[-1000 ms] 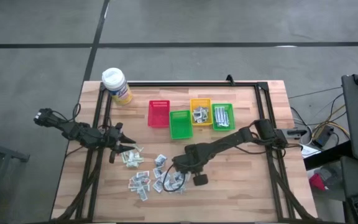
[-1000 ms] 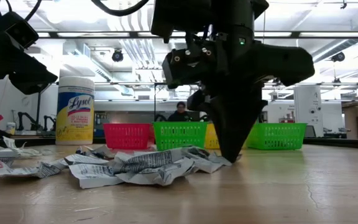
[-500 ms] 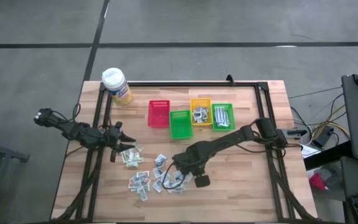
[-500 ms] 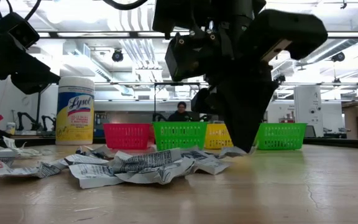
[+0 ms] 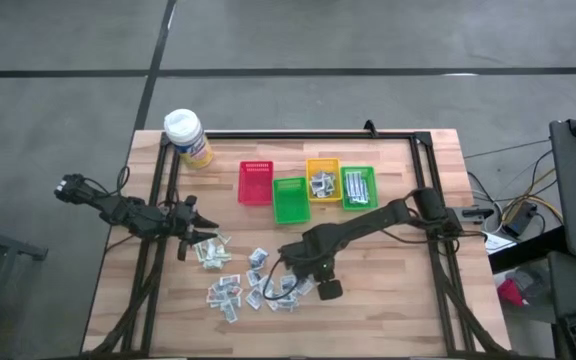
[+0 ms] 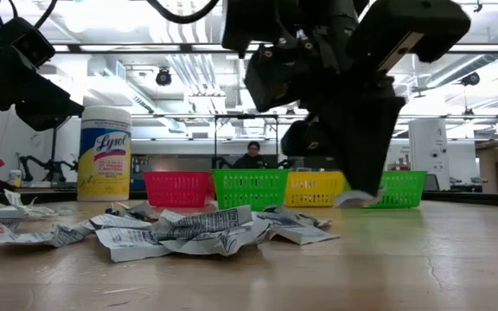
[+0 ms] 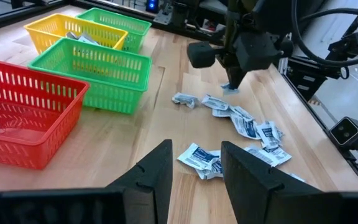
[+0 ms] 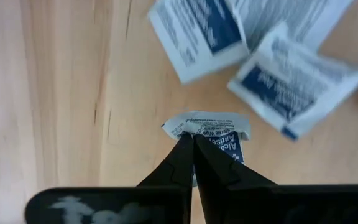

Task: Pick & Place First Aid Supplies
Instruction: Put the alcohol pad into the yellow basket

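The right gripper (image 8: 192,144) is pinching one small white packet with blue print (image 8: 213,132) between its closed fingertips, and in the low view that packet (image 6: 355,199) is hanging clear of the wooden table (image 6: 422,259), right of centre in the frame. In the high view the right gripper (image 5: 306,274) is sitting just below the middle of the frame, at the right edge of the scattered first aid packets (image 5: 238,285), which are lying loose on the table in the lower centre-left. Two more packets are lying on the wood just beyond the held one in the right wrist view.

The left gripper (image 5: 196,235) is waiting at centre-left of the high view, fingers (image 7: 154,174) parted to a moderate gap with nothing between them, next to the upper left of the pile.

Four small baskets are standing in a row above the pile: a red basket (image 5: 256,182), a green basket (image 5: 290,200), a yellow basket (image 5: 323,180) and a second green basket (image 5: 358,187); the last two are holding some packets. A Lysol wipes canister (image 5: 187,137) is standing at the table's upper left corner. A person (image 6: 252,155) is sitting far back in the room.
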### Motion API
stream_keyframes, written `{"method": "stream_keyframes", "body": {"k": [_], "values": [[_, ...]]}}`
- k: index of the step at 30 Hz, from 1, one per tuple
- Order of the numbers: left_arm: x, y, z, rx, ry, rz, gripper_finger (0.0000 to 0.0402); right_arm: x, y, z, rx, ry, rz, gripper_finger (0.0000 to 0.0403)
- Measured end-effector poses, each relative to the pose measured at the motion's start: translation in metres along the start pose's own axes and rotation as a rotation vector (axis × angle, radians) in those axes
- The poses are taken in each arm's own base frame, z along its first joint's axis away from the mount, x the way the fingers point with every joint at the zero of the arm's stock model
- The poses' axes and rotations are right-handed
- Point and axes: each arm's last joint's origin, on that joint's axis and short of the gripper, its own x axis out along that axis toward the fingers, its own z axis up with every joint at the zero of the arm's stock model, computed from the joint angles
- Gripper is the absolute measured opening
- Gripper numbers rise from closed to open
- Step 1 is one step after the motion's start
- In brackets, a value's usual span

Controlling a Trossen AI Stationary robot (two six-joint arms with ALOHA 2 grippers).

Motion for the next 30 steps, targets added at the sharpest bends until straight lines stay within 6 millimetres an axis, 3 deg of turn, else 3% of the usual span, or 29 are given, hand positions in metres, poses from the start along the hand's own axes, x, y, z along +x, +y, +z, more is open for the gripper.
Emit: {"method": "stream_keyframes", "body": {"k": [17,30], "values": [[0.000,0.000,0.000,0.007,-0.001,0.002,0.0131,-0.022,0.000,-0.010,0.030,0.024,0.046,0.0008],[0.000,0.000,0.000,0.015,-0.002,0.008,0.0131,-0.053,-0.003,-0.012,0.011,-0.090,0.258,0.0008]]}}
